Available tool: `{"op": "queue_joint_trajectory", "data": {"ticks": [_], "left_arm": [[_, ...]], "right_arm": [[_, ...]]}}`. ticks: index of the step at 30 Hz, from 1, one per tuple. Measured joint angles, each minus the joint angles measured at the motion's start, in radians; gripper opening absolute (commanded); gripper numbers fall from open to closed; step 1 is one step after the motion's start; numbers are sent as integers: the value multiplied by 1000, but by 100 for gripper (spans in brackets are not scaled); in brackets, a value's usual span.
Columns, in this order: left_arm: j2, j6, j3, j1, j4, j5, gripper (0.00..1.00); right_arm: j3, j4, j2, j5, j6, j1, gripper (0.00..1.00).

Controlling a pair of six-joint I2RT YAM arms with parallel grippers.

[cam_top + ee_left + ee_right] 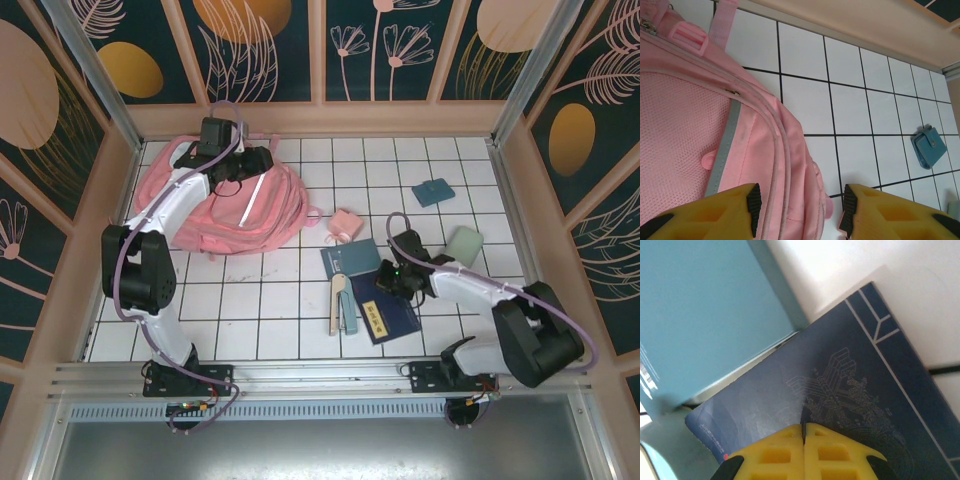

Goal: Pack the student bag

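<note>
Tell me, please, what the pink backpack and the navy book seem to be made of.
The student bag: soft matte woven fabric, judging by seams, folds and a mesh panel; grey strip, maybe reflective. The navy book: probably card or paper cover, slightly glossy, with fine printed linework.

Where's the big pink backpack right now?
In the overhead view the student bag lies on the far left of the table, beneath the left gripper, with a small pink pouch just to its right.

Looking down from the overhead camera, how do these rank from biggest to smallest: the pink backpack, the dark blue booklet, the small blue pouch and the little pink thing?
1. pink backpack
2. dark blue booklet
3. small blue pouch and little pink thing: nearly alike, too close to rank.
</note>
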Motion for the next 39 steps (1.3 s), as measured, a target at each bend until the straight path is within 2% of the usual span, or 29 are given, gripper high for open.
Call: {"op": "queue_joint_trajectory", "data": {"ticks": [7,14,19,25,29,35,39], "left_arm": [[3,0,2,-27,-5,0,50],[3,-7,1,-79,-8,-3,49],[3,-22,-3,-126,-8,-3,49],[11,-30,-2,-189,-7,-2,48],[59,-35,23,-233,-6,0,47],[116,-80,27,-306,5,6,45],[118,-157,-13,-366,49,18,43]], "right_arm": [[154,93,202,-7,-39,-60,0],[391,130,426,-8,-102,-159,0],[552,129,552,-3,-145,-183,1],[588,92,559,12,-179,-190,13],[587,51,513,37,-207,-202,27],[587,51,478,53,-256,-298,45],[592,48,489,58,-295,-361,51]]}}
